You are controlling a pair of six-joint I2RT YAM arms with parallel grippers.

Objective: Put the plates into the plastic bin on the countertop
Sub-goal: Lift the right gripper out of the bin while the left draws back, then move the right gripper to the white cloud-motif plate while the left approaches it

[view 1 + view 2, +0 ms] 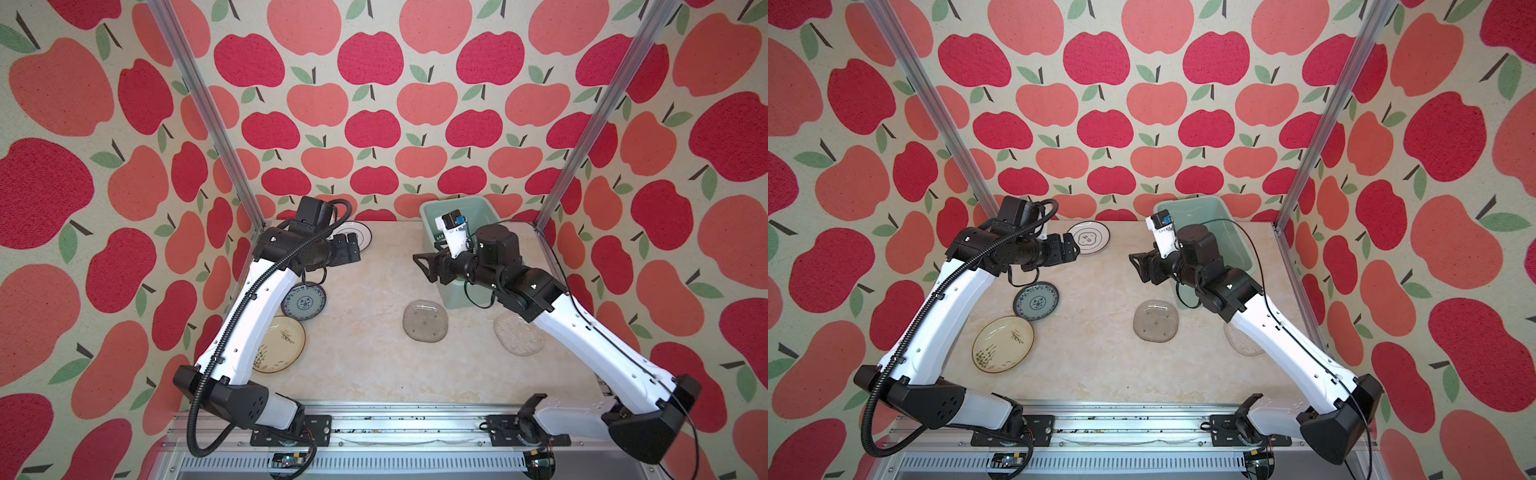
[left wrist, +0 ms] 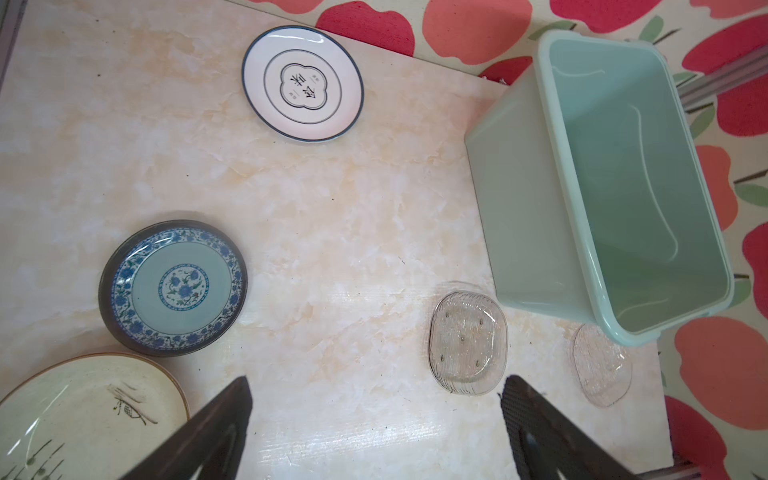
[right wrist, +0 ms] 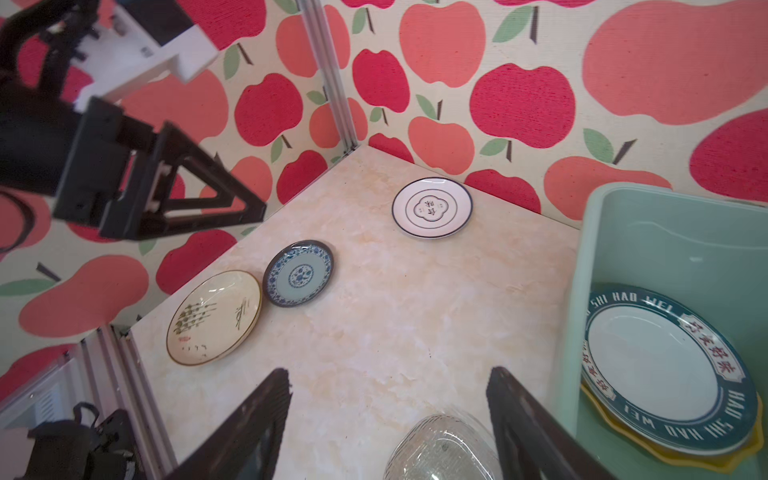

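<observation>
**Plates to bin: both pincers empty, five plates on the bench**

Front of bench (image 1: 374,374):
- The cream plate with painted reeds (image 1: 1003,344) lies flat, well back from the left pincer (image 1: 1071,248), alongside that arm's forearm.
- Two clear glass plates lie on the right arm's side. The nearer glass plate (image 1: 424,321) sits below the right pincer (image 1: 422,268), on its base side. The second glass plate (image 1: 517,338) lies farther back from that pincer, partly under the forearm.
- Judgement: the thin, low glass rims lying flat will likely need an edge grip.

Middle:
- The blue-patterned plate (image 1: 1036,301) lies flat, near the left pincer on its base side, close to the forearm.
- Both pincers hang above the bench, tips turned toward each other and well apart.
- The left pincer's jaws stand wide apart with nothing between them.
- The right pincer's jaws are also apart. The right wrist view shows only bare bench and the edge of a glass plate between them.
- Judgement: no plate is carried, so this is the gap between a drop and the next pick. The height probably serves to clear the bin's rim.

Back:
- The mint-green plastic bin (image 1: 478,210) stands just behind the right pincer, against the back wall.
- Inside it, a white plate with dark lettered rim (image 3: 665,370) rests flat on a yellow plate (image 3: 698,460). They are presumably stacked flat to nest and save room.
- The white plate with centre emblem (image 1: 1089,237) lies just beyond the left pincer's tips, near the back wall. It is that pincer's closest candidate.
</observation>
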